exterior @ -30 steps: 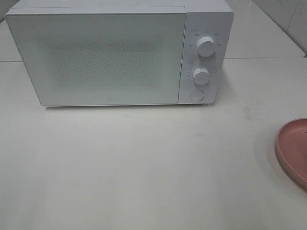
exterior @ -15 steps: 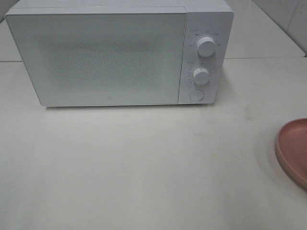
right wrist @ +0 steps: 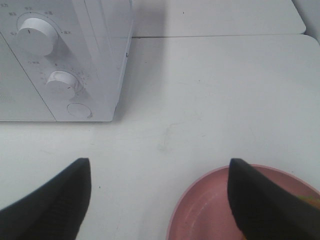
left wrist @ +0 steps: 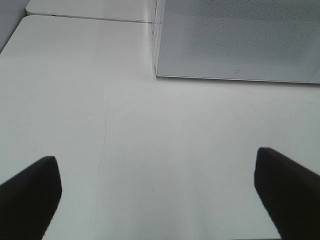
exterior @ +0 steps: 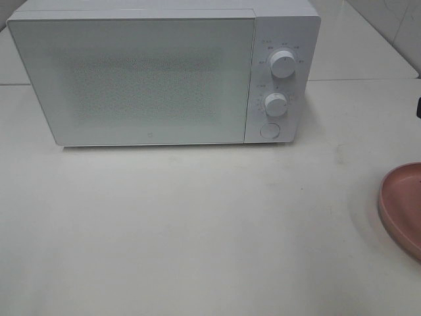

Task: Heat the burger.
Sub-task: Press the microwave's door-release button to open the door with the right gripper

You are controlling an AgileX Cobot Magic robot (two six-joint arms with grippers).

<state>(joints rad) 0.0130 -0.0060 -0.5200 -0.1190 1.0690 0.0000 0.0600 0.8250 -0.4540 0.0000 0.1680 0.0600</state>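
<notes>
The burger is not clearly in view; only a thin yellow-green sliver (right wrist: 309, 200) peeks past one finger on the pink plate (right wrist: 210, 205), too little to identify. The white microwave (exterior: 131, 79) stands at the back of the table with its door shut. My right gripper (right wrist: 160, 200) is open above the table in front of the microwave's control panel, one of its fingers (right wrist: 265, 200) over the plate, nothing between them. Open as well, my left gripper (left wrist: 155, 200) hangs over bare table before the microwave's left corner (left wrist: 156, 70).
The microwave panel carries two white knobs (exterior: 283, 64) (exterior: 275, 104) and a round button (exterior: 269, 130). The pink plate (exterior: 402, 207) lies at the table's right edge, partly cut off. A dark bit of the arm (exterior: 419, 106) shows at the right border.
A small dark part has appeared at the right border of the exterior view. Microwave and plate have not moved.
</notes>
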